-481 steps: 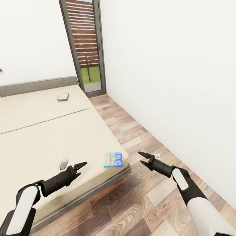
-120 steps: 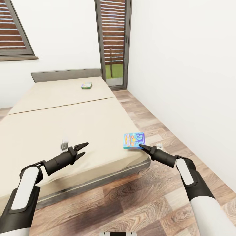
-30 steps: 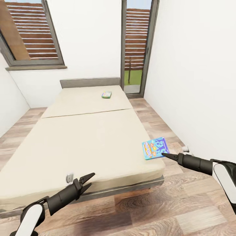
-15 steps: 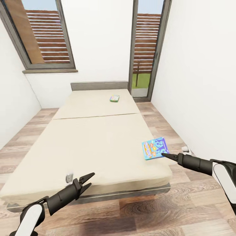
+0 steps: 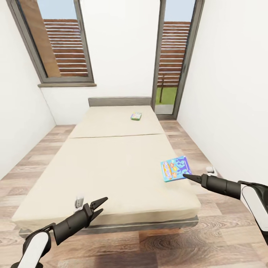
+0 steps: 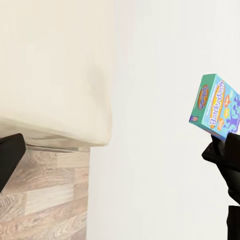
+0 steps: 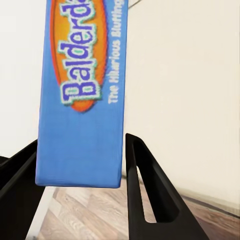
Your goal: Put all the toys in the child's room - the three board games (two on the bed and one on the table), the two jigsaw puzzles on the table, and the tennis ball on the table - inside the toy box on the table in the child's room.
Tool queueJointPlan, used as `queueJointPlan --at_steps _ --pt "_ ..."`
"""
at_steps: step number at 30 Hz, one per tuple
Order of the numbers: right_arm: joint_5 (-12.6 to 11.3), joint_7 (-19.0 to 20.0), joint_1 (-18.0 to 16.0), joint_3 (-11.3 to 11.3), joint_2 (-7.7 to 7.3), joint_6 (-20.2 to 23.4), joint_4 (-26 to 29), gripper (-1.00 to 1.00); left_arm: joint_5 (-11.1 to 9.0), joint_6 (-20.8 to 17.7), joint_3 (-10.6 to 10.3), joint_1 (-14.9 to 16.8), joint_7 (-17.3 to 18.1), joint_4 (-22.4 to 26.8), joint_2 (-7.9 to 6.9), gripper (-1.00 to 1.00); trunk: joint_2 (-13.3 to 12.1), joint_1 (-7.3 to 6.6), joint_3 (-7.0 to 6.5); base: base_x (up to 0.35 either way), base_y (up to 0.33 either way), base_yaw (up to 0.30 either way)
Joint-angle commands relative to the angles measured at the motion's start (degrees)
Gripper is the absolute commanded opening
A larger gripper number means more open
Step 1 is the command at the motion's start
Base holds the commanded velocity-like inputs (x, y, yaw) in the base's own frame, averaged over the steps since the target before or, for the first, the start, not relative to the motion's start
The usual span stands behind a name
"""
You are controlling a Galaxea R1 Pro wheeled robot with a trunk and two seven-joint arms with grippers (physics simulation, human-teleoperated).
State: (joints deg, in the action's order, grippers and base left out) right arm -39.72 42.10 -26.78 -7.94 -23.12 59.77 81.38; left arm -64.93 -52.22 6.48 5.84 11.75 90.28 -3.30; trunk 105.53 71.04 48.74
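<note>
Over on the left, the left gripper (image 5: 97, 205) hung above the near edge of the bed (image 5: 111, 163), its two dark fingers spread apart and nothing between them. Behind it stood a wide window (image 5: 59, 48) with brown slats outside. The beige mattress ran long toward the grey headboard (image 5: 120, 101), and up near that far end lay a small green-and-yellow game box (image 5: 136, 116), flat on the bed, well apart from both arms. Further right, past a tall glass door (image 5: 174, 59), came the blue game box (image 5: 175, 168), held up over the bed's right side near the foot. The right gripper (image 5: 186, 176) had it pinched at one edge; in the right wrist view the blue box (image 7: 82, 90) sat squarely between the two black fingers (image 7: 147, 192), orange oval and white lettering facing the camera. The left wrist view caught that same box (image 6: 214, 107) tilted against the white wall (image 6: 150, 100), with the right gripper (image 6: 225, 150) gripping it from below. Wood-plank floor (image 5: 223, 149) ran along the bed's right side.
</note>
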Motion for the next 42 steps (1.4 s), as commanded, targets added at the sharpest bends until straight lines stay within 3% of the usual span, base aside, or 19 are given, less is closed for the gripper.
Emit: queueJointPlan --at_steps 1,11,15,20,27,32,42 --pt "0.3 0.4 0.0 -0.1 0.00 0.2 0.0 -1.00 0.4 -0.3 0.1 0.0 0.4 0.0 0.02 1.00 -0.4 -0.23 -0.21 0.000 0.000 0.186" --pt "0.3 -0.4 0.0 1.2 0.39 0.2 0.0 -1.00 0.8 -0.2 0.0 0.0 0.3 0.0 0.04 1.00 -4.4 -2.43 -2.63 0.000 0.000 0.220" --pt "0.4 -2.4 0.0 1.8 1.25 0.2 0.0 -1.00 0.8 -0.2 0.0 0.0 0.3 0.0 0.04 1.00 -6.0 -3.31 -3.56 0.000 0.000 0.248" --pt "0.4 -7.0 0.0 2.4 3.55 0.2 0.0 -1.00 0.9 -0.2 0.0 0.0 0.3 0.0 0.04 1.00 -8.0 -4.41 -4.71 0.000 0.000 0.253" --pt "0.4 -9.5 0.0 3.7 5.00 0.2 0.0 -1.00 1.0 -0.2 -0.1 0.0 0.2 -0.1 0.11 1.00 -10.8 -5.94 -6.30 0.000 0.000 0.257" --pt "0.4 -9.9 0.0 4.4 5.22 0.2 0.0 -1.00 1.1 -0.2 -0.2 0.1 0.2 -0.1 0.14 1.00 -12.8 -7.04 -7.44 0.000 0.000 0.259" --pt "0.4 -10.2 0.0 4.7 5.32 0.2 0.0 -1.00 4.4 -0.2 -0.2 0.2 0.1 -0.4 0.54 1.00 -16.8 -9.24 -9.71 0.000 0.000 0.259"
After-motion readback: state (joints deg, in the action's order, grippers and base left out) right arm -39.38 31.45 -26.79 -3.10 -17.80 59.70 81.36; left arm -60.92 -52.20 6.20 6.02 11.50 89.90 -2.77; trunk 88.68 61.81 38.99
